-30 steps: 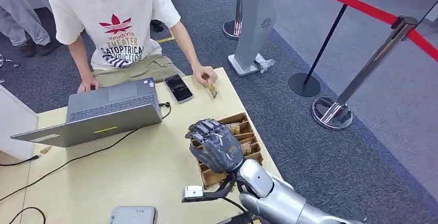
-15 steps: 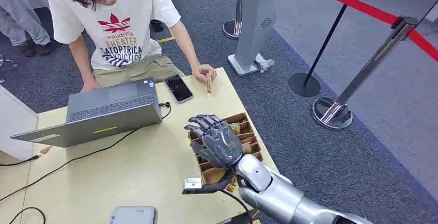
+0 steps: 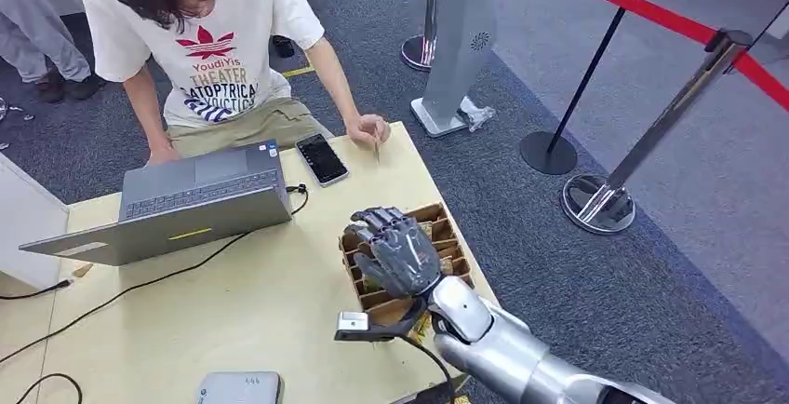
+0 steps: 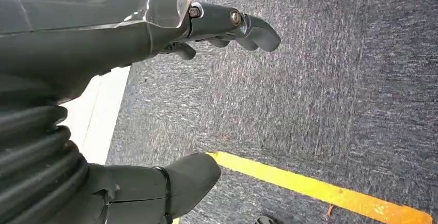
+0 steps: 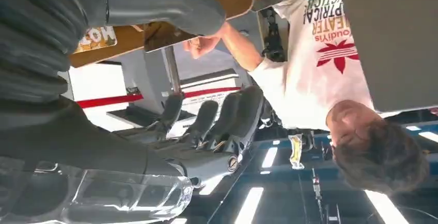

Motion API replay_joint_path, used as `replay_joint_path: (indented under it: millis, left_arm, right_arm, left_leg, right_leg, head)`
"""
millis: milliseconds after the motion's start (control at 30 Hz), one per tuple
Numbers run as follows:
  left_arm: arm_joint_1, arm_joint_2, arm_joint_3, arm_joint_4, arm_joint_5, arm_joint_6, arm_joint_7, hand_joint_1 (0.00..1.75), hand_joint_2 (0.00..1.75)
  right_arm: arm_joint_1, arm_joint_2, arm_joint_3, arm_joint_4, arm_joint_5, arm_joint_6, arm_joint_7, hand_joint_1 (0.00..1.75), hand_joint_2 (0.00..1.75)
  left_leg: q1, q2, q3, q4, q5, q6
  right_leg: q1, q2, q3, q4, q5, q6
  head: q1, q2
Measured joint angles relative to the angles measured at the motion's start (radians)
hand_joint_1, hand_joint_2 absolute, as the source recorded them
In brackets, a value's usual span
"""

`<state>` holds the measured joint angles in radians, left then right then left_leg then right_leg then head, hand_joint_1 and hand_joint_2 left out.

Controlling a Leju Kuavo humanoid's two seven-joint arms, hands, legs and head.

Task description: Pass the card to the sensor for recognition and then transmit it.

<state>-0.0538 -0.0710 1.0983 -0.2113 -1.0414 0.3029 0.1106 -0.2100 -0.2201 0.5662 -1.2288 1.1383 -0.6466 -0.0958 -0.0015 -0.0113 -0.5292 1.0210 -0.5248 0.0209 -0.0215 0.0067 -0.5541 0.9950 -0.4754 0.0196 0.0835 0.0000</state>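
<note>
Right hand [image 3: 398, 253] sits over the brown card box [image 3: 445, 233] at the worktop [image 3: 251, 302] edge nearest that arm, fingers spread and lightly curved, nothing in them. Box is divided into slots w/ cards [image 3: 441, 268] standing on edge, prob. so fingers can get at one from above. Judging by the pose, it's lining up to pick a card; no card pinched yet, so task is at the start.

Left hand [image 4: 155, 69] hangs by the robot's side over grey carpet, fingers apart, holding nothing, so it's idle for now.

Person across the worktop holds a small thin piece [image 3: 377, 151], maybe another card, upright on the far edge, just beside a phone [image 3: 322, 158]; can't tell what it is exactly. Laptop [image 3: 186, 201] open in front of them. Grey device [image 3: 238, 388] at near edge could be the sensor; not sure, mostly cut off.
</note>
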Motion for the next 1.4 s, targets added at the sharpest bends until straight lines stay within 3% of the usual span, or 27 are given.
replay_joint_path:
  millis: [100,367,433,533,667,733,833,1400]
  left_arm:
    - [0.0,0.0,0.0,0.0,-0.003,0.001,-0.001,0.0,1.75]
    - [0.0,0.0,0.0,0.0,-0.009,0.002,-0.005,0.0,1.75]
    - [0.0,0.0,0.0,0.0,-0.009,0.002,-0.008,0.0,1.75]
    - [0.0,0.0,0.0,0.0,-0.009,0.002,-0.01,0.0,1.75]
    - [0.0,0.0,0.0,0.0,-0.013,0.002,-0.011,0.0,1.75]
    - [0.0,0.0,0.0,0.0,-0.016,0.002,-0.011,0.0,1.75]
    - [0.0,0.0,0.0,0.0,-0.018,0.002,-0.013,0.0,1.75]
    - [-0.001,0.0,0.0,0.0,-0.024,0.009,-0.018,0.0,1.75]
  right_arm:
    - [0.002,-0.001,-0.012,0.008,0.008,0.0,0.002,0.73,1.75]
    - [0.008,-0.006,-0.04,0.027,0.009,0.0,0.006,0.77,1.75]
    - [0.007,-0.007,-0.048,0.032,0.012,0.001,0.007,0.8,1.75]
    - [0.007,-0.007,-0.052,0.039,0.013,0.001,0.008,1.08,1.75]
    - [0.008,-0.007,-0.059,0.047,0.013,0.0,0.011,1.15,1.75]
    - [0.009,-0.007,-0.063,0.05,0.014,-0.001,0.013,1.34,1.75]
    - [0.016,-0.007,-0.071,0.051,0.019,-0.003,0.019,1.45,1.75]
    - [0.054,-0.007,-0.104,0.032,0.047,0.0,0.025,1.5,1.75]
  left_leg:
    - [0.0,0.0,0.0,0.0,0.0,0.0]
    - [0.0,0.0,0.0,0.0,0.0,0.0]
    - [0.0,0.0,0.0,0.0,0.0,0.0]
    - [0.0,0.0,0.0,0.0,0.0,0.0]
    - [0.0,0.0,0.0,0.0,0.0,0.0]
    - [0.0,0.0,0.0,0.0,0.0,0.0]
    - [0.0,0.0,0.0,0.0,0.0,0.0]
    - [0.0,0.0,0.0,0.0,0.0,0.0]
  right_leg:
    - [0.0,0.0,0.0,0.0,0.0,0.0]
    - [0.0,0.0,0.0,0.0,0.0,0.0]
    - [0.0,0.0,0.0,0.0,0.0,0.0]
    - [0.0,0.0,0.0,0.0,0.0,0.0]
    - [0.0,0.0,0.0,0.0,0.0,0.0]
    - [0.0,0.0,0.0,0.0,0.0,0.0]
    - [0.0,0.0,0.0,0.0,0.0,0.0]
    - [0.0,0.0,0.0,0.0,0.0,0.0]
  head:
    - [0.0,0.0]
    - [0.0,0.0]
    - [0.0,0.0]
    - [0.0,0.0]
    - [0.0,0.0]
    - [0.0,0.0]
    - [0.0,0.0]
    - [0.0,0.0]
